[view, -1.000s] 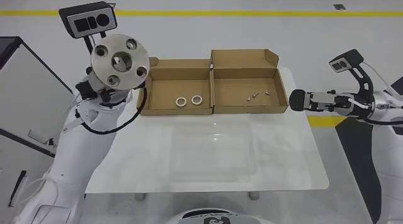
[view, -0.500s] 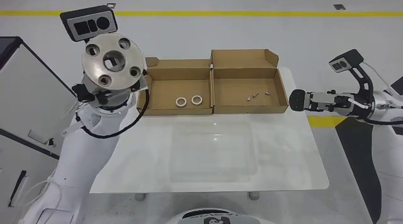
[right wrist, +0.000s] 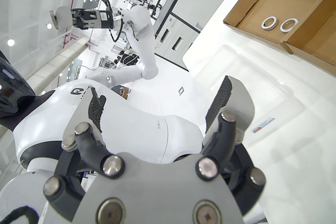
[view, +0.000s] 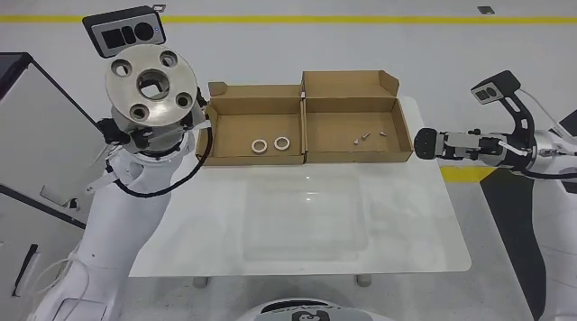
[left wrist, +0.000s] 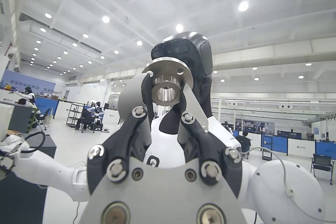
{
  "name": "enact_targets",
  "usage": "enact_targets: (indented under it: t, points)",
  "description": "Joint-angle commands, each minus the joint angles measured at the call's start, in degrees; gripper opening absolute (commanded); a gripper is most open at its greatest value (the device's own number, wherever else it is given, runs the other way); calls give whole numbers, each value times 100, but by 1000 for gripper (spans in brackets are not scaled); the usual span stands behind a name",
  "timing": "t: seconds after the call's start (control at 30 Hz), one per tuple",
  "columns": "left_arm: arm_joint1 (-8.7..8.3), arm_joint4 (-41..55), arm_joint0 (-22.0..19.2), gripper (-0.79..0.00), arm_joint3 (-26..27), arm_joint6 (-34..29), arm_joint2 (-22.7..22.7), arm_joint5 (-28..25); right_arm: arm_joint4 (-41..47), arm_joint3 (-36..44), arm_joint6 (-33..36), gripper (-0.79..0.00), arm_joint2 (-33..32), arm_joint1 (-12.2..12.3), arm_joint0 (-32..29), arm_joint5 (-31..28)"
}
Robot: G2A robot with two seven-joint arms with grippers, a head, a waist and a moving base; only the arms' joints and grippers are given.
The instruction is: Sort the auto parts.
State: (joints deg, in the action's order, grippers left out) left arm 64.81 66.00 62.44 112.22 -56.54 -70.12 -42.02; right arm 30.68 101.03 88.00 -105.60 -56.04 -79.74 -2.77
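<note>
My left gripper (left wrist: 164,101) is shut on a round metal flange (view: 151,87) with several bolt holes, held high and pointing up, off the table's left edge beside the left cardboard box (view: 225,154). In the left wrist view the flange's hub (left wrist: 166,93) sits between the fingers. Two white rings (view: 270,144) lie in the left box; a few small bolts (view: 365,136) lie in the right box (view: 397,154). My right gripper (right wrist: 162,104) is open and holds nothing, off the table's right side. The right wrist view shows the left gripper (right wrist: 72,19) far off with the flange.
A clear plastic tray (view: 306,217) rests on the white table (view: 433,240) in front of the boxes. A grey cabinet (view: 36,132) stands to the left of the table.
My left arm has barely moved; mostly its wrist has turned, tilting the flange. The right arm has stayed still.
</note>
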Motion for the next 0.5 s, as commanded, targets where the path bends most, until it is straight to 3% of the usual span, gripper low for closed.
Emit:
enact_targets:
  t: [0.0,0.47]
  points:
    - [-9,-253,21,-785,-17,60,-65,126,0,0,0,0,0,0,0,0]
    - [-92,-2758,290,-785,-419,84,-290,1412,0,0,0,0,0,0,0,0]
